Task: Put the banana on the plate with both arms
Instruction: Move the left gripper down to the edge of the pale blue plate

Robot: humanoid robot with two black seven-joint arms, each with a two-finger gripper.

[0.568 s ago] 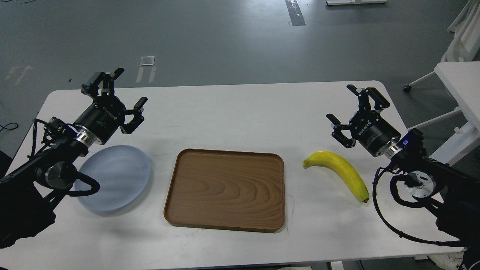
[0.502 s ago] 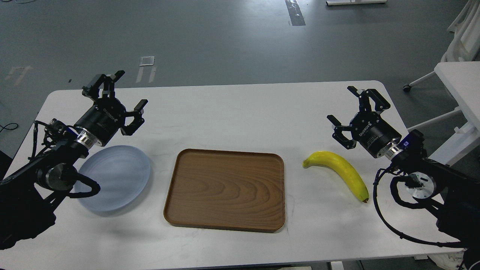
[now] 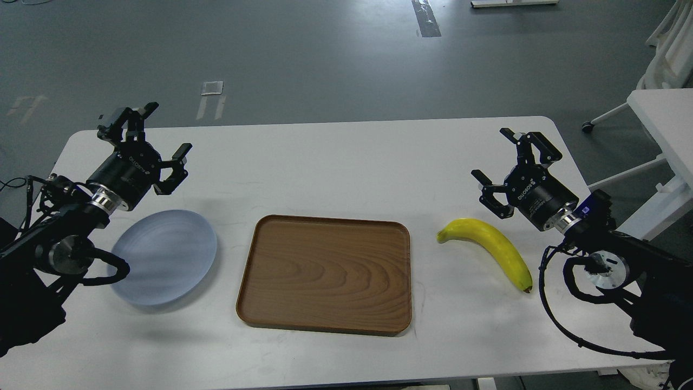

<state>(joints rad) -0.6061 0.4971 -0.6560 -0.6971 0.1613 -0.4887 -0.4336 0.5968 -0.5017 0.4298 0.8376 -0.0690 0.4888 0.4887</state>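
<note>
Head view of the work surface. A white rectangular table with rounded corners (image 3: 335, 157) carries three objects in a row from left to right. At the left lies the round, shallow, pale blue-grey plate (image 3: 162, 259); at the centre, the rectangular brown wooden tray with a raised rim (image 3: 325, 273); at the right, the curved bright-yellow banana (image 3: 490, 249), its greenish stem end pointing toward the tray and its small dark tip toward the near right edge of the table. All three rest flat on the table and lie apart from one another.

The right gripper, black with white lettering (image 3: 511, 162), is held above the table just beyond the banana, on its far right side; its fingers are spread wide and enclose nothing. The banana lies below and nearer the viewer than this gripper, free of any contact, with the stem end nearest the spread fingers. The right arm with its silver joint and looped black cable (image 3: 601, 268) enters from the right edge, beside the banana's dark tip.

The left gripper, likewise black with white lettering (image 3: 146, 138), is held above the far left part of the table, beyond the plate's far rim; its fingers are also spread apart and empty. The left arm (image 3: 59, 254) overlaps the plate's left edge in this view. The plate and the banana are well apart, with the tray between them. Grey floor (image 3: 325, 54) lies beyond the table
</note>
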